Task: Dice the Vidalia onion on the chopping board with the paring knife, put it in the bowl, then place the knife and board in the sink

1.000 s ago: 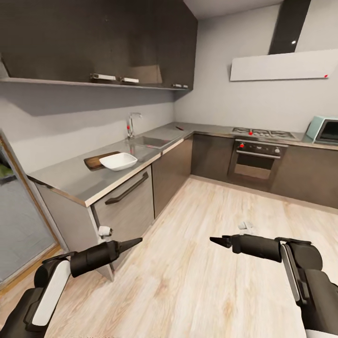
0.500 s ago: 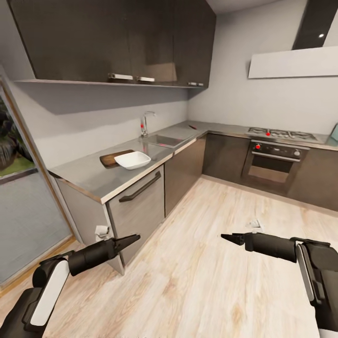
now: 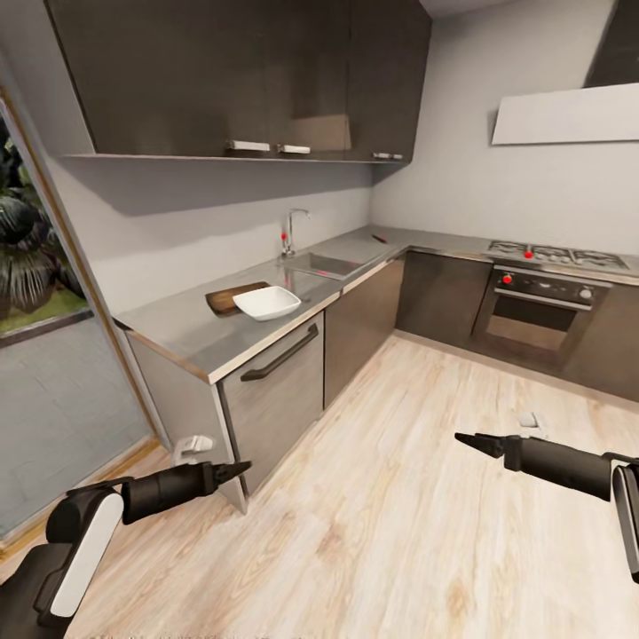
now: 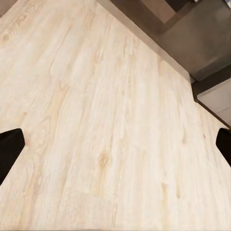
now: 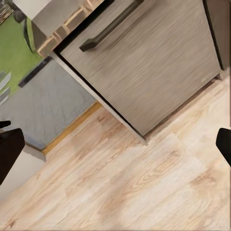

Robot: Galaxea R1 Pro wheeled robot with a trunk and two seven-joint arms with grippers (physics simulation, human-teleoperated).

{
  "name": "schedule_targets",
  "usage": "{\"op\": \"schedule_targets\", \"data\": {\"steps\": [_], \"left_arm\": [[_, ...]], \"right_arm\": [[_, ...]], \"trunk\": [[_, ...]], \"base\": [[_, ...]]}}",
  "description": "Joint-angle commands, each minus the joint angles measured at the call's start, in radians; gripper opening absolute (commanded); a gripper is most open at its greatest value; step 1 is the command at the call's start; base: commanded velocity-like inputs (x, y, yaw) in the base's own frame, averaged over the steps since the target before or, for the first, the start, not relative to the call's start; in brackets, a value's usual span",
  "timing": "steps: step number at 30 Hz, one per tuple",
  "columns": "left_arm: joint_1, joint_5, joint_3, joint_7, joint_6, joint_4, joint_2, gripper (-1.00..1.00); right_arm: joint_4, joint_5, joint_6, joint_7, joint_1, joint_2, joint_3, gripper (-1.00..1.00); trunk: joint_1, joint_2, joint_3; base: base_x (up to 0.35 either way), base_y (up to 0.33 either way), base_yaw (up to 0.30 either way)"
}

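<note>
the long grey surface carries the sink, its basin too shallowly seen to show any onion, with the white bowl overlapping the near edge of the chopping board, which is partly hidden behind it. far along, a small reddish sliver, likely the paring knife, is too tiny to confirm. over the floor, the left pincer and right pincer hold nothing, fingertips wide apart at the wrist views' edges.

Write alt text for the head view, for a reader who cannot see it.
A kitchen seen from across a pale wood floor: a white bowl in front of a brown chopping board on a grey L-shaped countertop, with the sink and tap beyond. Both arms reach forward low over the floor, left gripper and right gripper, holding nothing. An oven stands at right.
</note>
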Motion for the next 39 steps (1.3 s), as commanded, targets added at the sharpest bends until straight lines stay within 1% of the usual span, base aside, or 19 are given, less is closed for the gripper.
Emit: {"op": "schedule_targets", "data": {"steps": [1, 4, 5, 6, 7, 8, 9, 11, 12, 13, 14, 15, 17, 18, 19, 21, 24, 26, 39], "left_arm": [[-0.001, -0.001, 0.001, -0.001, 0.005, -0.001, -0.003, 1.00], [-0.001, 0.005, 0.002, 0.003, 0.004, 0.001, -0.010, 1.00], [-0.001, 0.007, 0.002, 0.003, 0.002, 0.001, -0.016, 1.00], [-0.001, 0.009, 0.003, 0.003, 0.001, 0.002, -0.021, 1.00], [-0.001, 0.013, 0.004, 0.000, -0.001, 0.002, -0.028, 1.00], [-0.001, 0.022, 0.005, -0.003, -0.002, 0.003, -0.031, 1.00], [-0.001, 0.029, 0.005, -0.005, -0.002, 0.003, -0.032, 1.00], [-0.001, 0.080, 0.004, -0.020, -0.003, 0.005, -0.034, 1.00], [-0.001, 0.124, 0.002, -0.039, -0.004, 0.005, -0.034, 1.00], [-0.001, 0.148, 0.001, -0.052, -0.004, 0.005, -0.034, 1.00], [-0.001, 0.184, 0.000, -0.080, -0.005, 0.004, -0.033, 1.00], [-0.001, 0.207, -0.002, -0.111, -0.005, 0.004, -0.033, 1.00], [-0.001, 0.232, -0.003, -0.176, -0.006, 0.005, -0.030, 1.00], [-0.001, 0.235, -0.003, -0.191, -0.006, 0.005, -0.029, 1.00], [-0.001, 0.239, -0.003, -0.236, -0.006, 0.004, -0.029, 1.00], [-0.001, 0.237, -0.004, -0.252, -0.005, 0.003, -0.030, 1.00], [-0.001, 0.216, -0.005, -0.256, -0.004, -0.001, -0.029, 1.00], [-0.001, 0.194, -0.006, -0.258, -0.004, -0.004, -0.030, 1.00], [-0.001, 0.187, -0.008, -0.266, -0.002, -0.007, -0.033, 1.00]], "right_arm": [[-0.002, 0.005, 0.008, 0.013, -0.001, -0.001, -0.001, 1.00], [-0.001, 0.001, 0.008, 0.018, 0.000, 0.000, 0.006, 1.00], [0.000, 0.000, 0.008, 0.019, 0.000, 0.002, 0.020, 1.00], [0.000, 0.000, 0.008, 0.019, 0.000, 0.004, 0.043, 1.00], [0.000, -0.001, 0.008, 0.015, 0.000, 0.007, 0.083, 1.00], [0.001, 0.003, 0.007, 0.013, 0.000, 0.008, 0.104, 1.00], [0.001, 0.005, 0.007, 0.011, 0.000, 0.008, 0.112, 1.00], [0.003, 0.007, 0.007, 0.000, 0.001, 0.009, 0.133, 1.00], [0.003, 0.008, 0.007, -0.007, 0.001, 0.009, 0.139, 1.00], [0.003, 0.009, 0.007, -0.010, 0.001, 0.009, 0.141, 1.00], [0.004, 0.009, 0.007, -0.013, 0.001, 0.008, 0.143, 1.00], [0.004, 0.009, 0.007, -0.016, 0.001, 0.007, 0.145, 1.00], [0.004, 0.008, 0.008, -0.018, 0.001, 0.004, 0.143, 1.00], [0.004, 0.008, 0.008, -0.019, 0.001, 0.003, 0.143, 1.00], [0.004, 0.009, 0.008, -0.019, 0.001, 0.002, 0.141, 1.00], [0.004, 0.008, 0.008, -0.017, 0.000, 0.003, 0.139, 1.00], [0.004, 0.005, 0.009, -0.016, 0.000, 0.002, 0.133, 1.00], [0.004, 0.004, 0.010, -0.016, -0.001, 0.002, 0.110, 1.00], [0.004, 0.007, 0.014, -0.016, -0.001, 0.002, 0.100, 1.00]], "trunk": [[-0.004, 0.007, 0.001], [-0.015, 0.028, 0.007], [-0.019, 0.035, 0.009], [-0.023, 0.042, 0.011], [-0.027, 0.049, 0.013], [-0.031, 0.056, 0.015], [-0.035, 0.063, 0.017], [-0.042, 0.077, 0.022], [-0.046, 0.084, 0.024], [-0.050, 0.091, 0.026], [-0.054, 0.098, 0.028], [-0.058, 0.105, 0.030], [-0.065, 0.119, 0.034], [-0.069, 0.126, 0.036], [-0.073, 0.133, 0.038], [-0.081, 0.147, 0.043], [-0.092, 0.168, 0.051], [-0.100, 0.182, 0.057], [-0.150, 0.273, 0.098]], "base": [[0.000, 0.000, 0.127], [0.000, 0.000, 0.117], [0.000, 0.000, 0.107], [0.000, 0.000, 0.102], [0.000, 0.000, 0.098], [0.000, 0.000, 0.096], [0.000, 0.000, 0.094], [0.000, 0.000, 0.068], [0.000, 0.000, 0.035], [0.000, 0.000, 0.028], [0.000, 0.000, 0.018], [0.000, 0.000, 0.012], [0.000, 0.000, 0.006], [0.000, 0.000, 0.004], [0.000, 0.000, 0.002], [0.000, 0.000, 0.001], [0.000, 0.000, -0.002], [0.000, 0.000, -0.123], [0.000, 0.000, -0.277]]}}
